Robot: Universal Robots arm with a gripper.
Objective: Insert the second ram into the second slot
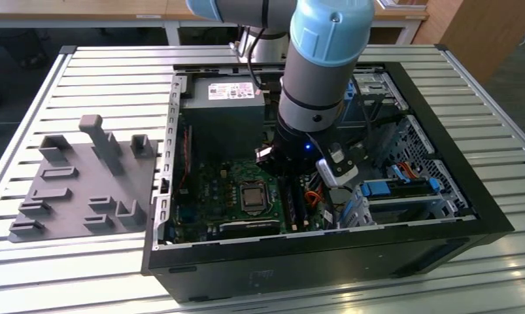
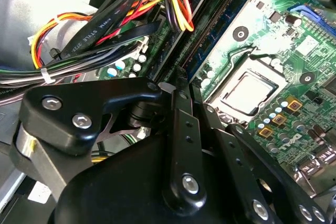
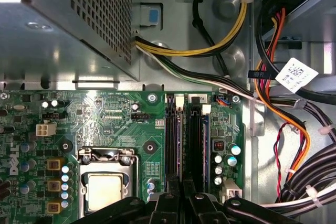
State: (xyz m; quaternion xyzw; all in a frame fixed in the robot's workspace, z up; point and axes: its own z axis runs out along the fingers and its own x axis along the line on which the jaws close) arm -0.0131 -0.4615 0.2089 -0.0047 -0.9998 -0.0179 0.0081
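My gripper [image 1: 301, 175] reaches down inside the open computer case [image 1: 471, 196], over the motherboard's memory slots [image 3: 194, 145]. In both wrist views its black fingers stand close together. The second ram [image 3: 179, 150], a thin dark-blue stick seen edge-on, runs straight out from below them along a slot. From the side in the second wrist view, the second ram [image 2: 215, 32] sits low at slot height and leads to my gripper [image 2: 170, 85]. Another blue stick [image 3: 206, 145] stands two slots over. My gripper [image 3: 181, 200] hides the near end of the stick.
The processor socket [image 3: 105, 190] lies beside the slots. The grey power supply [image 1: 223, 98] stands behind them. Bundled cables [image 2: 105, 24] crowd the other side, near light-blue drive brackets [image 1: 389, 190]. A grey holder fixture [image 1: 79, 183] lies on the slatted table at the exterior view's left.
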